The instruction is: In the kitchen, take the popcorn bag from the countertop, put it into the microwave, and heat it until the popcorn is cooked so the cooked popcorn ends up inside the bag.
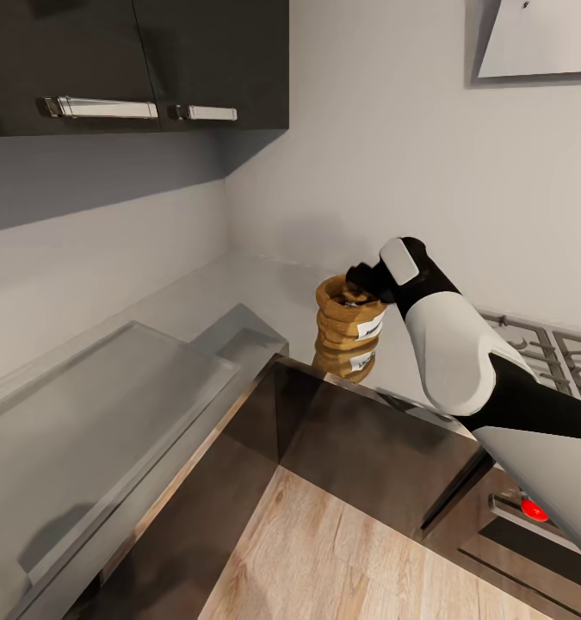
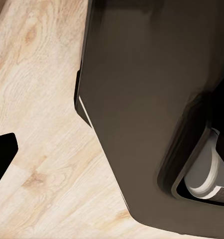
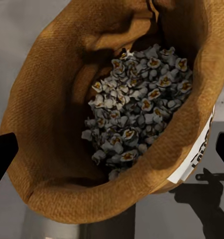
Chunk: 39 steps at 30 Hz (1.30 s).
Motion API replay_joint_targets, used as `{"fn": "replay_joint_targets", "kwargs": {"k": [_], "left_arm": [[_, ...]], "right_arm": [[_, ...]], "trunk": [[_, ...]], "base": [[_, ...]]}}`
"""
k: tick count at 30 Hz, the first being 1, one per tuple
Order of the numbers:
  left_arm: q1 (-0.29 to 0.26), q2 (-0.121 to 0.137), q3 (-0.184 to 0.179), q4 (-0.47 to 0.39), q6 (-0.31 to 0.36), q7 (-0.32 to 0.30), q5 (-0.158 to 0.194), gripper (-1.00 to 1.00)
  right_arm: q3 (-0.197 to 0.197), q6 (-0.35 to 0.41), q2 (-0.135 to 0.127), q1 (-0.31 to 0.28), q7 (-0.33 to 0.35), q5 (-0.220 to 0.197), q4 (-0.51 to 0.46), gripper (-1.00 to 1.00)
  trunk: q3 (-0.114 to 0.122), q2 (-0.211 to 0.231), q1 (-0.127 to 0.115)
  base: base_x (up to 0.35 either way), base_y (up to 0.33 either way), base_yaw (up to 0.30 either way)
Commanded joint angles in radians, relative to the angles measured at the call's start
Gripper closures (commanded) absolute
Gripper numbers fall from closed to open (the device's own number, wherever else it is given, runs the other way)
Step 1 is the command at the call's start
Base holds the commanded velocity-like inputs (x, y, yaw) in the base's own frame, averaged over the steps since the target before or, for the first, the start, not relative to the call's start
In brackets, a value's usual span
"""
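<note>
The popcorn bag (image 1: 349, 323) stands on the grey surface (image 1: 238, 301) near its front edge. The right hand (image 1: 365, 280) hovers over the bag's mouth, fingers spread and empty. Pickup step: it must lower and close on the rim.

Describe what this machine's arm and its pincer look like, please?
In the head view, the right arm has a smooth, rounded white shell on the forearm, with black sections above and below it. A small pale grey-white panel sits on the black wrist. The right pincer is black and blocky. In the right wrist view, its fingertips are plain dark tips at the picture's edges. No cables or markings show.
</note>
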Motion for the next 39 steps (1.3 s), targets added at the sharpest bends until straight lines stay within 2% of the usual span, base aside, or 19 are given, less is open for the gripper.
{"fn": "replay_joint_targets", "kwargs": {"k": [1, 7, 16, 34, 36, 39], "left_arm": [[0.000, 0.000, 0.002, 0.000, -0.002, 0.000, 0.004, -1.00], [0.000, 0.000, 0.002, 0.000, -0.002, 0.000, 0.004, -1.00], [0.000, 0.001, 0.002, 0.000, -0.002, 0.000, 0.004, -1.00], [0.000, 0.000, 0.002, 0.000, -0.002, 0.000, 0.004, -1.00], [0.000, 0.000, 0.002, 0.000, -0.002, 0.000, 0.004, -1.00], [0.000, 0.000, 0.002, 0.000, -0.002, 0.000, 0.004, -1.00]], "right_arm": [[-0.001, -0.002, 0.001, -0.001, -0.008, -0.010, -0.002, -1.00], [0.001, -0.021, 0.001, -0.001, -0.007, -0.006, -0.001, -1.00], [0.004, -0.011, 0.001, -0.001, -0.013, -0.007, 0.006, -1.00], [0.004, -0.025, 0.001, -0.001, -0.033, -0.004, 0.022, -1.00], [0.004, -0.036, 0.001, -0.001, -0.033, -0.003, 0.048, -1.00], [0.005, -0.100, 0.001, -0.001, -0.032, -0.002, 0.103, -1.00]], "trunk": [[-0.001, -0.001, 0.000], [-0.001, -0.001, 0.000], [-0.001, -0.001, 0.000], [-0.023, -0.001, 0.000], [-0.023, -0.001, 0.000], [-0.023, -0.001, 0.000]], "base": [[0.000, 0.000, 0.000], [0.000, 0.000, 0.000], [0.000, 0.000, 0.000], [0.000, 0.000, 0.000], [0.000, 0.000, 0.000], [0.000, 0.000, 0.000]]}}
